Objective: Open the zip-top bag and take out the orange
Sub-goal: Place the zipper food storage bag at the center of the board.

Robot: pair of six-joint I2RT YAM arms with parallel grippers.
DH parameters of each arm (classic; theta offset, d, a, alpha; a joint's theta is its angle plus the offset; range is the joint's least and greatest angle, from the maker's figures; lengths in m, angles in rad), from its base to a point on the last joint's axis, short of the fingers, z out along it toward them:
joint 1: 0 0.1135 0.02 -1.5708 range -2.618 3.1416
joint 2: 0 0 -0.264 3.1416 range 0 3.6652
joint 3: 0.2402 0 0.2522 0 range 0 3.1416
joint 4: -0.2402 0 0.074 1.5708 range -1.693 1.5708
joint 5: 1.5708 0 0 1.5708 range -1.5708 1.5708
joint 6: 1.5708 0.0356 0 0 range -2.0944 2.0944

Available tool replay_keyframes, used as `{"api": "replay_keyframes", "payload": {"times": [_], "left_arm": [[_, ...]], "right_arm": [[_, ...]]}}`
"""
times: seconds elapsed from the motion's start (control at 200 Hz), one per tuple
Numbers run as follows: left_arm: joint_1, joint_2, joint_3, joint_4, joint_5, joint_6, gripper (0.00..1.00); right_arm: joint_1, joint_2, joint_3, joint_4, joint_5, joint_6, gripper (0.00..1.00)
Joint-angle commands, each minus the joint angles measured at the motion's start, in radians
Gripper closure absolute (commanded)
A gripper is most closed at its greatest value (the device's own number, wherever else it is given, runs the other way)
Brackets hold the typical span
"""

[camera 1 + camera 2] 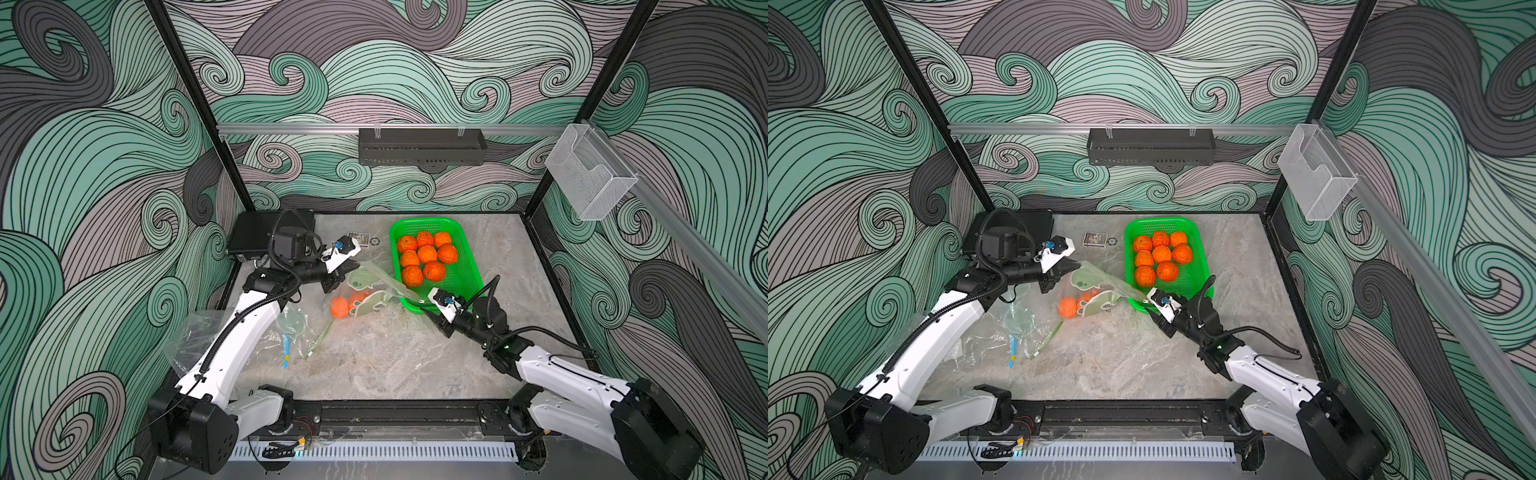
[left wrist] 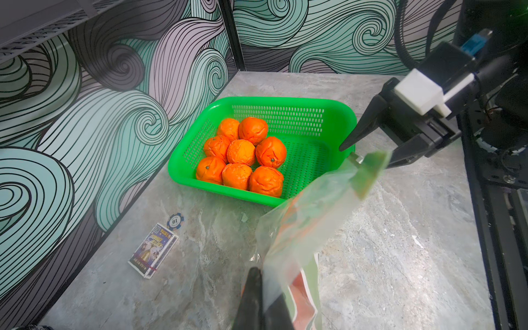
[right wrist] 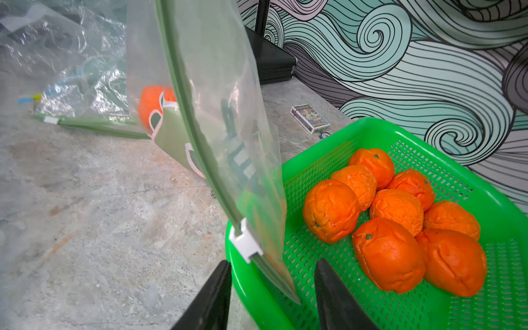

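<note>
bag [image 1: 368, 282] with orange [image 1: 339, 306] inside, corner pinched tight in left claw [image 2: 257, 281], zip edge between spread fingers of right claw [image 3: 273, 261], not squeezed, green basket [image 1: 432, 220] just beside

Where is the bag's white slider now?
In the right wrist view the slider hangs just ahead of the right gripper, over the green basket's rim.

- A robot lab test cell: swirl-printed panels [image 1: 415, 83] box in a marble-look tabletop [image 1: 395, 353].
- Black frame posts [image 1: 198, 95] and an aluminium rail [image 1: 291, 129] form the enclosure.
- A left arm [image 1: 241, 336] and a right arm [image 1: 557, 370] are mounted at the front by a slotted cable duct [image 1: 374, 451].
</note>
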State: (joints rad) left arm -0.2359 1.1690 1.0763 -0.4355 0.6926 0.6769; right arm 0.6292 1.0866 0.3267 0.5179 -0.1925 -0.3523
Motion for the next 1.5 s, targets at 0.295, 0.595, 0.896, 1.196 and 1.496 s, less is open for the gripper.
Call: {"api": "replay_keyframes", "payload": {"times": [0.295,0.595,0.896,1.196,1.496], "left_arm": [[0.009,-0.031,-0.001,-0.012,0.029,0.023,1.00],[0.009,-0.032,0.001,0.012,-0.082,-0.028,0.92],[0.009,-0.098,0.214,-0.207,-0.146,-0.112,0.26],[-0.064,-0.172,0.288,-0.266,0.266,-0.109,0.25],[-0.337,-0.036,0.295,-0.252,0.143,-0.019,0.28]], "right_arm": [[0.000,0.013,0.003,0.052,-0.036,-0.022,0.93],[0.000,-0.164,0.045,-0.048,-0.108,0.067,1.00],[0.000,-0.256,0.250,-0.467,-0.295,0.286,1.00],[0.001,-0.186,0.356,-0.626,-0.481,0.332,1.00],[0.000,-0.159,0.419,-0.730,-0.542,0.346,1.00]]}}
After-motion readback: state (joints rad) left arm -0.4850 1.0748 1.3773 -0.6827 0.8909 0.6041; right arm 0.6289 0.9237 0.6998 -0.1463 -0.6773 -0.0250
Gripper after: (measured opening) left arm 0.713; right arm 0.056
